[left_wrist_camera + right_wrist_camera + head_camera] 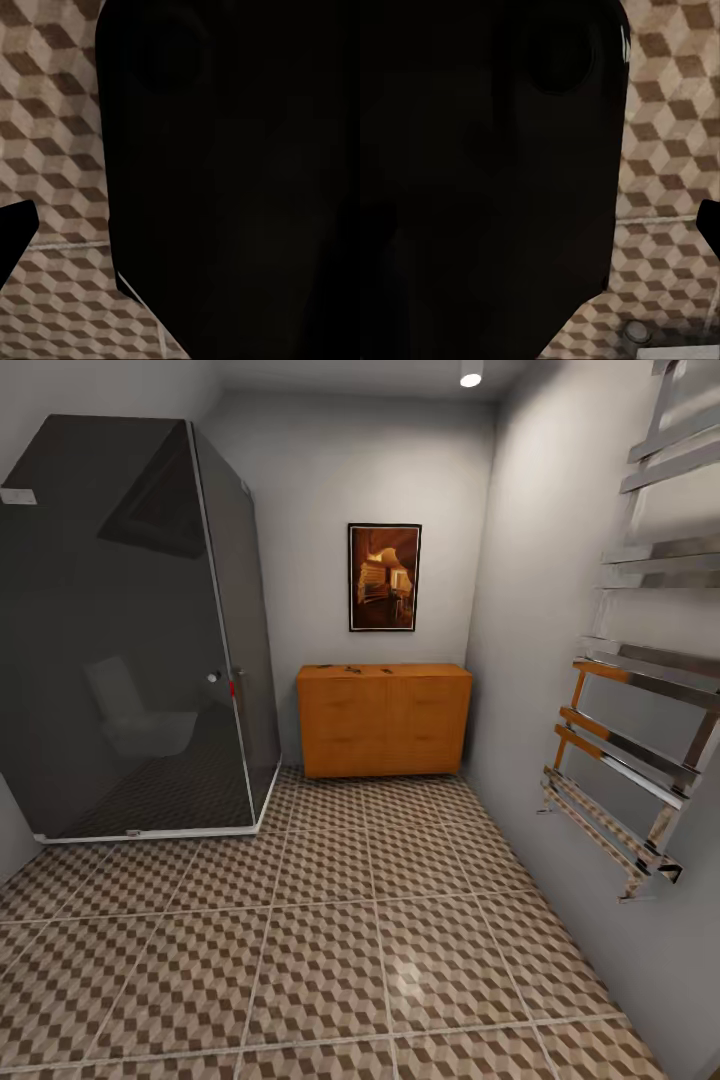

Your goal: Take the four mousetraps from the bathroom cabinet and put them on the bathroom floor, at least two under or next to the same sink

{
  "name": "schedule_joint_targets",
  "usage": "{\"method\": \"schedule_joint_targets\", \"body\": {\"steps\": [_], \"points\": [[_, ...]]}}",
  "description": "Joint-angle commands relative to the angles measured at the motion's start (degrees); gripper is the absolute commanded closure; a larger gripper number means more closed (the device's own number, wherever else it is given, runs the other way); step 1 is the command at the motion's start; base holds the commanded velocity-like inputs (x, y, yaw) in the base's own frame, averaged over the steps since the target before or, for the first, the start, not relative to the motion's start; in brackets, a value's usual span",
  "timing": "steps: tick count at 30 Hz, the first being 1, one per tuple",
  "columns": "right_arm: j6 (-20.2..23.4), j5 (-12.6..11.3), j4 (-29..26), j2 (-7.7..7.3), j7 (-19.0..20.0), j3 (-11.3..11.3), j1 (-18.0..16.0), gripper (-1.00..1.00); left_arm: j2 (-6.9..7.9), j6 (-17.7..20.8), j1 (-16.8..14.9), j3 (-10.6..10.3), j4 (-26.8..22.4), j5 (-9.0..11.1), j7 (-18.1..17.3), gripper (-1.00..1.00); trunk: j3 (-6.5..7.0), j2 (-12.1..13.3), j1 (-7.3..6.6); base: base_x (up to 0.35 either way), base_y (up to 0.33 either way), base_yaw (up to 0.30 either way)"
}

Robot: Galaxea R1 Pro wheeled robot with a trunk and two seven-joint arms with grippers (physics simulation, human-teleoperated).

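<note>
Looking down the bathroom from the head cam, I've got the cabinet [384,720] against the far wall, orange-brown, well away from me across the cube-pattern bathroom floor [330,940]. On its top there are a few tiny dark specks near the back left, probably the mousetraps [352,669], but they're too small for me to count or make out any detail. No readable text anywhere: the framed picture [384,577] above the cabinet is just an orange-brown scene, no lettering I can pick out. Left of the cabinet is the dark glass shower enclosure [130,640], with a pale shape behind the tinted glass that I can't identify. On the right wall there's a chrome towel rail [640,740], cut off by the frame edge at the top and right. Both wrist cams are mostly blocked by big black shapes right up against the lens, with floor tiles showing around them, so I honestly can't tell whether either gripper is apart or together.
</note>
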Motion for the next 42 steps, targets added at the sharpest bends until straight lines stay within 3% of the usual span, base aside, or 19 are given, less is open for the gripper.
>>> {"method": "schedule_joint_targets", "body": {"steps": [1,11,35,42], "points": [[-0.1,0.2,-0.3,0.33,-0.1,0.1,0.3,-1.00,0.26,-0.1,0.3,0.1,-0.1,-0.1,0.0,-1.00,-0.03,0.0,0.00,0.000,0.000,0.000],[-0.1,0.2,-1.5,1.65,-0.1,0.1,-0.1,-1.00,0.42,-0.1,2.4,0.1,-0.1,-0.1,0.0,-1.00,-0.03,0.0,0.00,0.000,0.000,0.000],[-0.1,0.2,-1.8,1.67,-0.1,0.0,-0.3,-1.00,0.62,-0.1,2.5,0.1,-0.1,-0.1,0.0,-1.00,-0.03,0.0,0.00,0.000,0.000,0.000],[-0.2,0.1,-1.8,1.94,-0.1,0.0,-0.3,-1.00,-0.65,-0.1,2.5,0.0,-0.1,0.1,-0.3,-1.00,-0.03,0.0,0.00,0.000,0.000,0.000]]}}
